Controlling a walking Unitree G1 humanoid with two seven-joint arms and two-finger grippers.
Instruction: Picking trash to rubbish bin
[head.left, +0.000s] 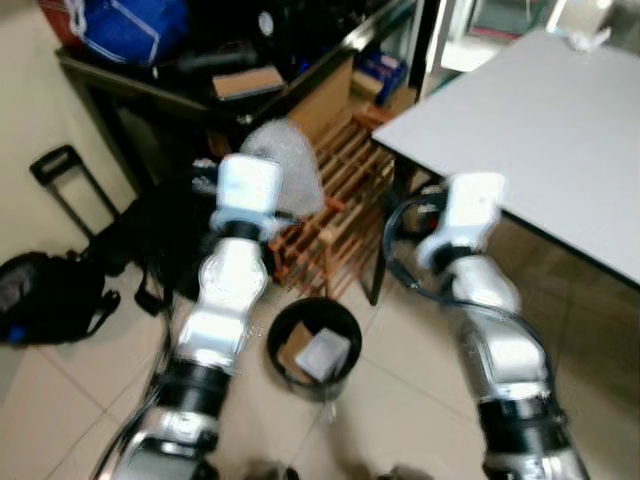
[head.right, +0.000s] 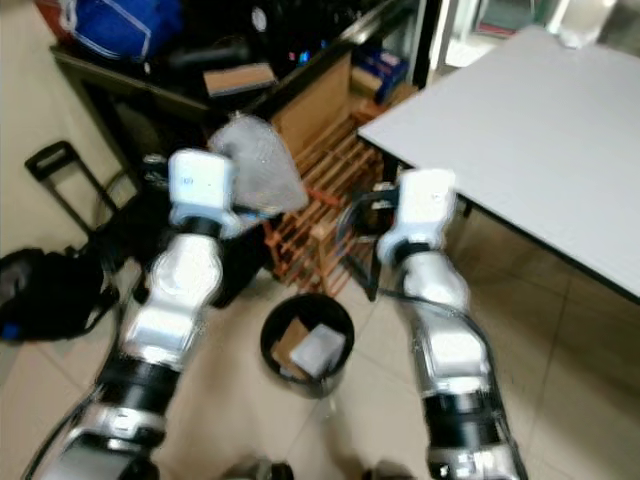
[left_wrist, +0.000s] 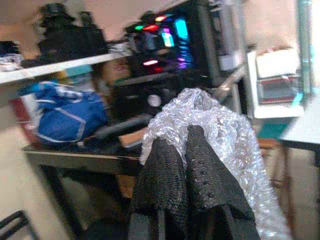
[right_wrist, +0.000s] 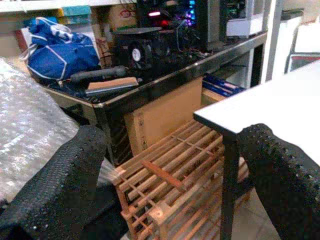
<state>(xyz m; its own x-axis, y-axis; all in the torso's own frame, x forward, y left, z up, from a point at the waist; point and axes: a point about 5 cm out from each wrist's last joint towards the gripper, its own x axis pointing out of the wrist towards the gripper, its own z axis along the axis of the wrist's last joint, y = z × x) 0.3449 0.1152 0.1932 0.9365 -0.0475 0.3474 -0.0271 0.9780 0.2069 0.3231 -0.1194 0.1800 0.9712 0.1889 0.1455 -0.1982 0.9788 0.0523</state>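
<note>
A crumpled sheet of clear, silvery bubble wrap (left_wrist: 220, 130) is seen pinched in the left gripper (left_wrist: 187, 137), whose two long black fingers are pressed together with the plastic bunched around and beyond their tips. In the head views the wrap (head.left: 283, 160) is held in the air ahead of the raised left arm, in front of a slatted orange-brown wooden rack (head.left: 340, 205) and below the front edge of a dark cluttered desk (head.left: 150, 85). A round black rubbish bin (head.left: 314, 348) is shown on the pale tiled floor (head.left: 60, 400) between the two silver arms, nearer the robot than the wrap and lower in the frame; a brown piece of cardboard and a pale grey scrap are already lying inside it. The right gripper (right_wrist: 175, 165) is held wide open and empty, its two textured black fingers (right_wrist: 280, 175) well apart, pointed at the wooden rack and the near corner of a white-topped table (head.right: 540, 130) with black legs. On the dark desk a blue fabric bag (right_wrist: 60, 50), a flat brown box (head.left: 248, 80) and a computer case with coloured lights (left_wrist: 160, 37) can be made out. A black backpack (head.left: 45, 295) is lying on the floor at the robot's far left, beside a black trolley handle (head.left: 60, 175).
</note>
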